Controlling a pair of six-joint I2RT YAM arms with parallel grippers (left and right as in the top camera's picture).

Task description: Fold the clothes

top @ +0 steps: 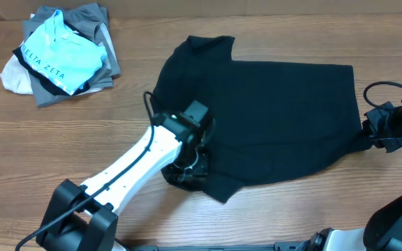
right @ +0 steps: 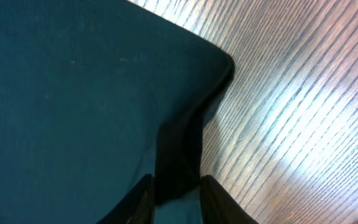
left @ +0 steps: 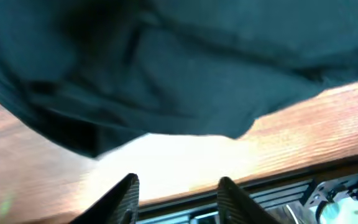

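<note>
Status: black T-shirt (top: 264, 118) spread on the table (top: 82, 139), one of my grippers letting go.
My right gripper (right: 178, 202) is letting go of a fold of the T-shirt at its right edge, close to the near right corner; the fabric sits between both fingers (right: 143, 198). My left gripper (left: 178, 198) is at the near left corner of the T-shirt, fingers spread, with only bare wood visible between them and the hem just beyond the tips. The T-shirt lies at centre to right of the table. At the far left, well apart from it, a pile holds a light blue shirt (top: 61, 59), grey garments (top: 89, 17) and a white garment (top: 12, 77).
</note>
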